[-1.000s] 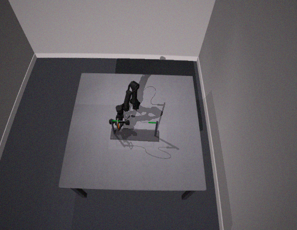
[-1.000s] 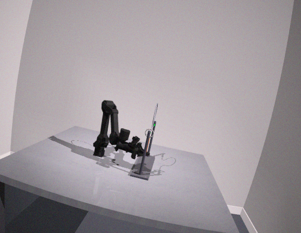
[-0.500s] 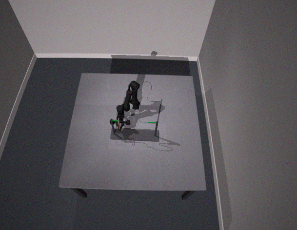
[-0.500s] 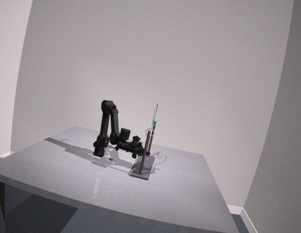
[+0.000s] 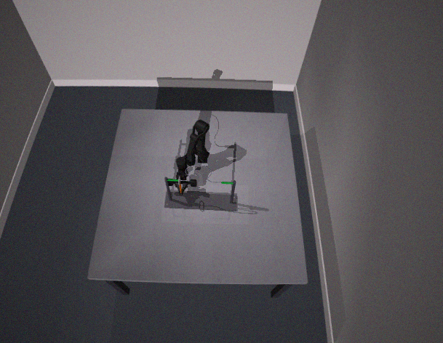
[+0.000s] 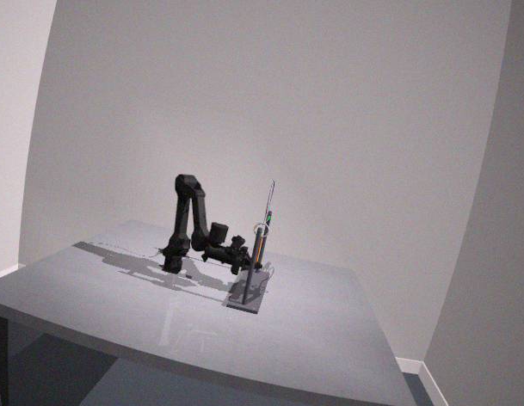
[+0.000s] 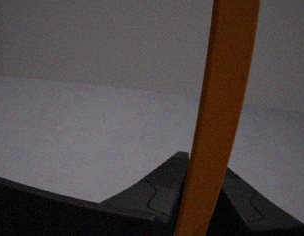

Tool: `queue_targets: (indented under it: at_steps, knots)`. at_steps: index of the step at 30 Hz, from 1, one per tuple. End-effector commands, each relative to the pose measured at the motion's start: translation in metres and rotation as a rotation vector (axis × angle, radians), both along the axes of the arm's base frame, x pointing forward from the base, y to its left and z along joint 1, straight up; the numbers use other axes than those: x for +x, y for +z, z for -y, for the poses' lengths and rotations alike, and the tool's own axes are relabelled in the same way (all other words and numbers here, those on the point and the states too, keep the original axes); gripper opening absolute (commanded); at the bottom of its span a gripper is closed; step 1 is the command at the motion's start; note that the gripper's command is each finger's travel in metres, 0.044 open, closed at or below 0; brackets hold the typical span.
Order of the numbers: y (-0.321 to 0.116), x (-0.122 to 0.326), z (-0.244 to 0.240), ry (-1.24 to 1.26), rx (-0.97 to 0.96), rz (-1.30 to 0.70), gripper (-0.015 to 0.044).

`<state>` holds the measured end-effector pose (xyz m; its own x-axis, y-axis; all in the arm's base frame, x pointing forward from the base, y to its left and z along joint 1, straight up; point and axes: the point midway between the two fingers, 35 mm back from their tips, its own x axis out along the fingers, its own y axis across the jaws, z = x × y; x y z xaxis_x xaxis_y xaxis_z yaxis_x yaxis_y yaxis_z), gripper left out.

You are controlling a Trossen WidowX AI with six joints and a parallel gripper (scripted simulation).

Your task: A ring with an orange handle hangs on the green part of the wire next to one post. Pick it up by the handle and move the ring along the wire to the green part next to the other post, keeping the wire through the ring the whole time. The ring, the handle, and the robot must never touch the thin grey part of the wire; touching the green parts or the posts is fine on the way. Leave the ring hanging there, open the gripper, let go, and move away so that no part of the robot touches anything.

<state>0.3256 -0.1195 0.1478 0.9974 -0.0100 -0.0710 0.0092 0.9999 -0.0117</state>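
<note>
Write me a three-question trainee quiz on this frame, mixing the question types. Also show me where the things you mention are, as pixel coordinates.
1. True or false: the gripper (image 5: 181, 192) (image 6: 258, 265) (image 7: 193, 163) is shut on the orange handle (image 5: 180, 188) (image 6: 259, 249) (image 7: 222, 95).
2. Multiple choice: the green parts of the wire lie (a) at mid-span, (b) next to the posts (image 5: 233, 192) (image 6: 249, 279), (c) on the base plate.
3. Fill in: in the top view, the handle is nearer the ____ post.

Key: 1 true; 2 b; 3 left-hand.
</note>
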Motion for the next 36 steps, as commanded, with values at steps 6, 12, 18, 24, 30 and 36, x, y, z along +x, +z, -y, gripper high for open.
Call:
queue_targets:
  at_steps: [6,12,18,24,30,36]
  knots:
    - [-0.001,-0.001,-0.012,-0.002,0.025,-0.002,-0.015]
    - [-0.001,-0.001,-0.022,0.0,0.057,-0.001,-0.015]
    - [-0.001,0.0,-0.034,0.002,0.105,0.001,-0.015]
    - [0.001,0.0,-0.05,0.005,0.188,0.004,-0.015]
    - [0.006,0.001,-0.07,0.008,0.297,0.008,-0.015]
    - [0.012,0.002,-0.089,0.011,0.413,0.012,-0.015]
